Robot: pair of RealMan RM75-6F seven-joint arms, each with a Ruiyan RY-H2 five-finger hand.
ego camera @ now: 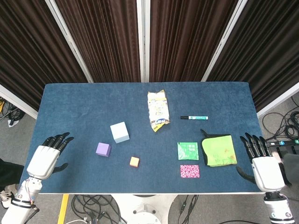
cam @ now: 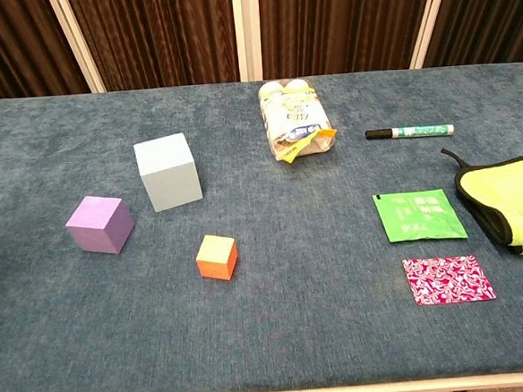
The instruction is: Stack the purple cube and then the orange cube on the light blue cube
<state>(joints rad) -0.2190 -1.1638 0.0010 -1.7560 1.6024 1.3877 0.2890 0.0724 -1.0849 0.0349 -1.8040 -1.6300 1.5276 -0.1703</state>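
Only your head view shows the hands; the chest view frames the tabletop alone, though it gives you the cubes' faces far more clearly. Your left hand [ego camera: 44,158] hangs at the table's [ego camera: 84,105] left edge, fingers spread and holding nothing. Your right hand [ego camera: 261,161] sits at the opposite edge, likewise spread and empty.

All three cubes lie nearer your left hand, inward of it and each apart from the others. The purple cube [ego camera: 103,149] is the closest to that hand. The light blue cube [ego camera: 119,132] stands just beyond it, farther from you. The orange cube [ego camera: 134,162] sits farther inward, toward the near edge. Nothing is stacked yet.

Nearest your right hand lies a yellow-green cloth [ego camera: 218,150], close to your fingertips. Farther inward from that hand are a green sachet [ego camera: 188,150] and, in front of it, a pink patterned packet [ego camera: 189,171]. Beyond the cloth lies a marker [ego camera: 194,117], and a snack bag [ego camera: 158,110] rests near the table's middle; its print is too small to read. None of these lies between your left hand and the cubes.

Count: three cubes, one cloth, one sachet, one packet, one marker, one bag.
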